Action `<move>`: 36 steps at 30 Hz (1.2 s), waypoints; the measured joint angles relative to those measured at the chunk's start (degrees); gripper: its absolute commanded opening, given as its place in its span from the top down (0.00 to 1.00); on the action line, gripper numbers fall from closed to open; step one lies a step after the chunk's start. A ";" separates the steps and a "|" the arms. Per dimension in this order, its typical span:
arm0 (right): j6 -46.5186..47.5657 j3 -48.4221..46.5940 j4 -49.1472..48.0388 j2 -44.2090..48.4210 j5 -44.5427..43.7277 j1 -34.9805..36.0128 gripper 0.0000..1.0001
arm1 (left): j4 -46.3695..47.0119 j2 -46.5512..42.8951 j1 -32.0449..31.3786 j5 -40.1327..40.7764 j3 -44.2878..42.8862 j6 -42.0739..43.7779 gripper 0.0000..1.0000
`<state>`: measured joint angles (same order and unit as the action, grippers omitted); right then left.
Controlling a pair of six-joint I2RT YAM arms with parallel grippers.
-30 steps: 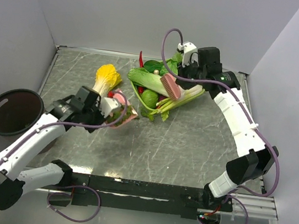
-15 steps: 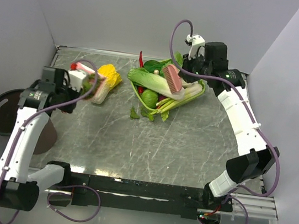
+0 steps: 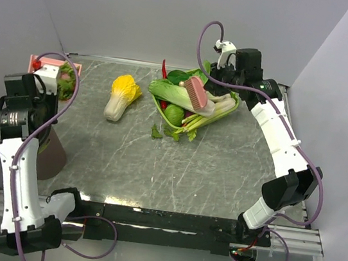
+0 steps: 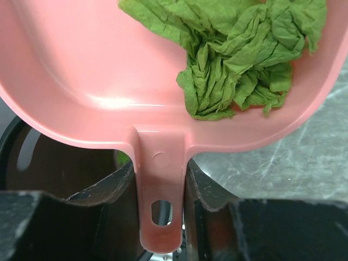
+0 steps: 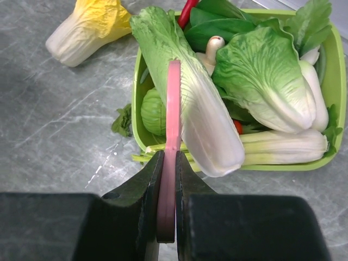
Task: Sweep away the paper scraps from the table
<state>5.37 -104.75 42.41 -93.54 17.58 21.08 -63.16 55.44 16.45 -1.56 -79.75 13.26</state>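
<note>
My left gripper (image 3: 46, 77) is shut on the handle (image 4: 160, 190) of the pink dustpan (image 3: 48, 64) and holds it high at the table's left edge. Crumpled green paper scraps (image 4: 239, 60) lie in the pan (image 4: 81, 70); they also show from above (image 3: 68, 83). Below it is the dark brown bin (image 4: 54, 168). A few paper scraps (image 3: 156, 131) lie on the grey table (image 3: 220, 169) by the basket; one shows in the right wrist view (image 5: 122, 120). My right gripper (image 3: 214, 84) is shut on a pink brush (image 5: 173, 119) above the basket.
A green basket (image 5: 337, 81) full of whole cabbages and greens stands at the back middle (image 3: 231, 113). A yellow-and-white cabbage (image 3: 122, 96) lies left of it, also seen in the right wrist view (image 5: 92, 27). The bin's side (image 3: 54, 156) shows beside my left arm.
My left arm has swung the dustpan with its scraps from the table's middle left to the left edge over the bin. My right gripper has lifted the brush slightly back.
</note>
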 measured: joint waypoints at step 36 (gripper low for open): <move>-3.43 -0.50 -0.44 -4.22 6.14 4.79 1.00 | -13.64 -1.99 8.13 20.17 -12.52 0.85 0.99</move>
<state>1.93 -105.25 41.98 -97.76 23.73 25.87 -76.79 53.45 24.58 18.61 -92.27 14.11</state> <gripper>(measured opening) 0.154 0.345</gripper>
